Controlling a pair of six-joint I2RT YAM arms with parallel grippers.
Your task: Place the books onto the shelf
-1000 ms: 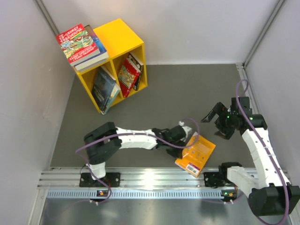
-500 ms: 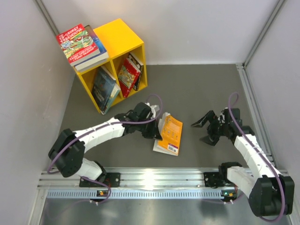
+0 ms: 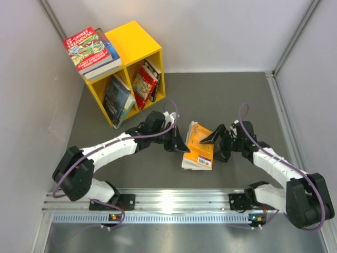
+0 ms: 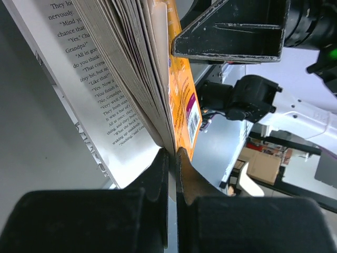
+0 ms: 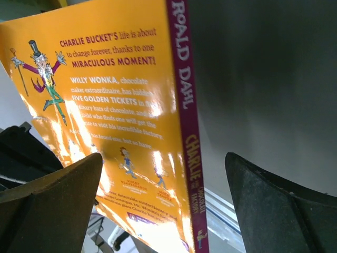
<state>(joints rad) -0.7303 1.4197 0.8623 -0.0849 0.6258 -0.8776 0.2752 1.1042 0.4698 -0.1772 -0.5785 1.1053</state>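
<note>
Now, orange book (image 3: 199, 150): glossy paperback, purple spine, fanned pages.
Left gripper (image 4: 172, 154): raised, pinched tight on its cover.
Right gripper (image 5: 163, 174): spread wide, facing the spine, holding nothing.

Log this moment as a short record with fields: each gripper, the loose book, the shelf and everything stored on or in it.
left gripper: shut on one edge of the orange book, whose pages fan open
right gripper: open, fingers either side of the book's spine, not closed on it
orange book: off the shelf, between the two grippers
shelf: yellow, two compartments, back left corner
top of shelf: stack of books, red cartoon cover uppermost
left compartment: blue-fronted books, leaning
right compartment: one red-fronted book and one black one, leaning
</note>
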